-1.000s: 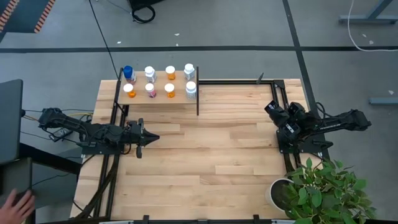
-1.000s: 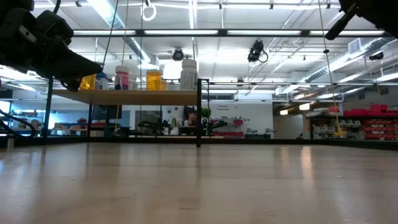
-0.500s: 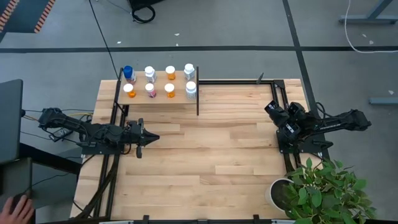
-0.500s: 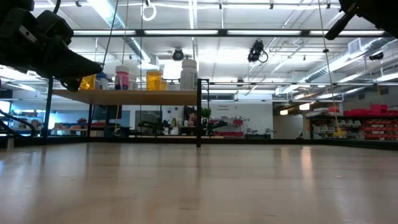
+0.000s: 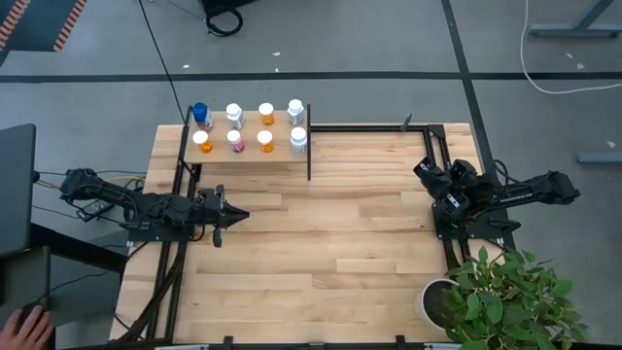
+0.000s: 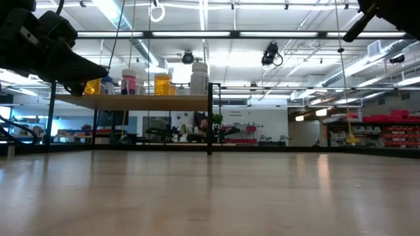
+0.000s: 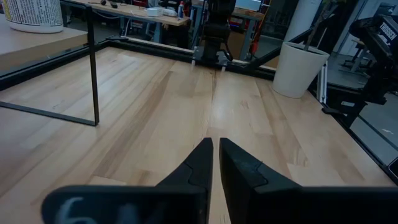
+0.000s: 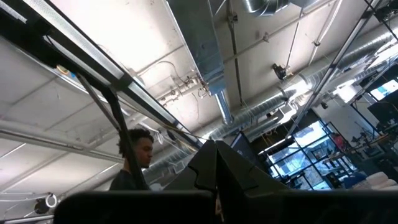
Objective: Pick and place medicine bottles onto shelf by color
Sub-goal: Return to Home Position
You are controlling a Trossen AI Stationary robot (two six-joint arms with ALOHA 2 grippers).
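1. medicine bottles (image 5: pixel 250 126) are all away from the left gripper (image 5: pixel 233 215), which is closed and empty. its two dark fingers (image 7: pixel 198 163) are almost touching.
2. the left gripper hangs low over the left side of the wooden surface (image 5: pixel 330 243) and points toward the middle.
3. the right gripper (image 5: pixel 425 168) sits folded back at the right edge of the surface. it is closed too, and in its wrist view it points up at the ceiling.
4. the shelf (image 5: pixel 219 154) stands at the far left of the surface, beyond the left gripper.
5. eight medicine bottles stand upright on the shelf in two rows of four.
6. the blue-capped bottle (image 5: pixel 200 114) is at the far row's left end, and the two bottles at the right end are white.
7. a potted plant (image 5: pixel 505 292) is at the near right corner.
8. a person's hand (image 5: pixel 29 326) shows off the surface at the near left.
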